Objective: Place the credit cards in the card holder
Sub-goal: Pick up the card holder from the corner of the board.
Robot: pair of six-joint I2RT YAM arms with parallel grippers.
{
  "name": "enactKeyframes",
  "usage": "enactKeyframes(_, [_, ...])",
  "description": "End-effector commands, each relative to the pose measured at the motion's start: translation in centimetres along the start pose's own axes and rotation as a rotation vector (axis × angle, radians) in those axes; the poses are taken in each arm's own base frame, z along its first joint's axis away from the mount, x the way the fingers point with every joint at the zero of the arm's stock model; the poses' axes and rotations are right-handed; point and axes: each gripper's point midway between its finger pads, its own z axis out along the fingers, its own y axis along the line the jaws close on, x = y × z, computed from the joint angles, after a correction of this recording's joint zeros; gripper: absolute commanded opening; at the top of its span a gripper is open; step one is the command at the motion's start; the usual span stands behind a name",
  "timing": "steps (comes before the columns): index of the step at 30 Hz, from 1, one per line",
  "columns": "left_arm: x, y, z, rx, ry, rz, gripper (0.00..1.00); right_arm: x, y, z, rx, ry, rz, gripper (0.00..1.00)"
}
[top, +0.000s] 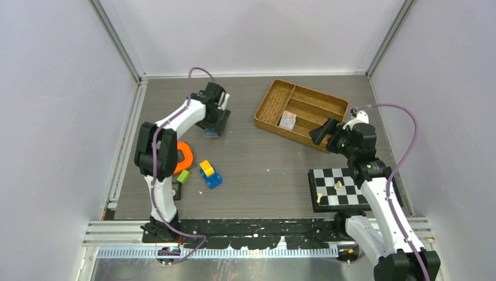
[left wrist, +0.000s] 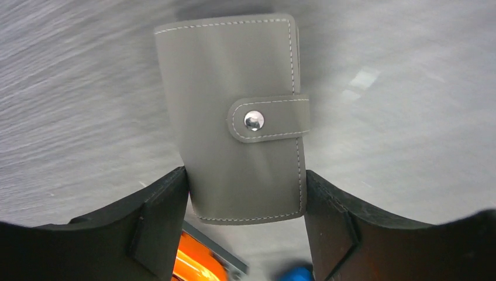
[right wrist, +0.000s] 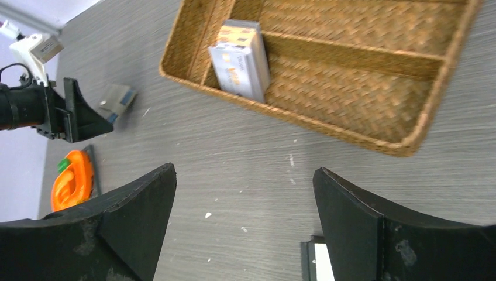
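Left jaws grip the grey stitched card holder (left wrist: 217, 88) — snap fastened, seemingly; right jaws apart.

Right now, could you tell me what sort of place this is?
Likely a robot test cell: plain white panels enclose a grey table, and unrelated props share it: a wicker tray, a chessboard, toy blocks.

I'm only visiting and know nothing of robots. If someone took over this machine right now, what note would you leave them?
Left gripper: shut on the holder, which is snapped closed.
Right gripper: open, empty, near the tray.
Cards: stacked in one tray compartment.
Done: holder gripped.
Left: unsnap the holder, fetch the cards, slide them in.
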Motion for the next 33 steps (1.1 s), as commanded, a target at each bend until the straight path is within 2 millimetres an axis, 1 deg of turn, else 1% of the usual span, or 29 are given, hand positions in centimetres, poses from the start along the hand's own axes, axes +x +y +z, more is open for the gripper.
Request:
enactKeyframes(1, [-0.6, -5.3, -7.2, 0.093, -0.132, 0.111, 0.53, -1.1, 4.5, 0.1, -0.219, 0.019, 0.008, 0.9])
enactKeyframes(4, [1.1, -8.6, -9.8, 0.189, -0.17, 0.159, 0.52, -0.1, 5.8, 0.1, -0.3, 0.091, 0.026, 0.86])
enactKeyframes(5, [1.9, -9.5, -10.3, 0.212, -0.175, 0.19, 0.52, 0.4, 6.3, 0.1, -0.328, 0.117, 0.036, 0.84])
enactKeyframes(6, [2.9, -11.1, -10.9, 0.263, -0.174, 0.235, 0.52, 0.9, 6.8, 0.0, -0.359, 0.149, 0.052, 0.82])
enactKeyframes(9, [5.3, -14.1, -13.0, 0.357, -0.19, 0.346, 0.51, 2.6, 7.8, -0.2, -0.423, 0.229, 0.118, 0.79])
enactKeyframes(12, [7.4, -16.2, -14.9, 0.454, -0.236, 0.394, 0.51, 4.2, 8.5, -0.2, -0.461, 0.303, 0.185, 0.83])
enactKeyframes(13, [7.7, -16.8, -16.1, 0.492, -0.274, 0.406, 0.51, 4.6, 8.9, -0.3, -0.472, 0.327, 0.211, 0.84])
enactKeyframes(14, [8.2, -17.5, -16.5, 0.526, -0.289, 0.418, 0.51, 5.1, 9.4, -0.4, -0.48, 0.35, 0.234, 0.84])
enactKeyframes(16, [8.7, -18.5, -18.3, 0.587, -0.358, 0.444, 0.51, 5.6, 10.7, -0.6, -0.506, 0.373, 0.271, 0.86])
enactKeyframes(20, [9.2, -19.4, -20.7, 0.676, -0.447, 0.459, 0.51, 6.8, 13.8, -0.7, -0.582, 0.411, 0.292, 0.88])
enactKeyframes(24, [9.7, -20.0, -22.2, 0.737, -0.491, 0.465, 0.51, 8.0, 16.4, -0.7, -0.663, 0.464, 0.346, 0.88])
enactKeyframes(30, [9.8, -20.0, -23.0, 0.75, -0.521, 0.471, 0.51, 9.3, 19.6, -0.7, -0.738, 0.514, 0.364, 0.88])
enactKeyframes(31, [9.9, -20.0, -23.1, 0.749, -0.524, 0.472, 0.51, 9.5, 19.9, -0.7, -0.74, 0.521, 0.361, 0.87])
enactKeyframes(33, [9.8, -19.8, -23.2, 0.742, -0.538, 0.469, 0.5, 9.8, 20.2, -0.5, -0.742, 0.536, 0.359, 0.82])
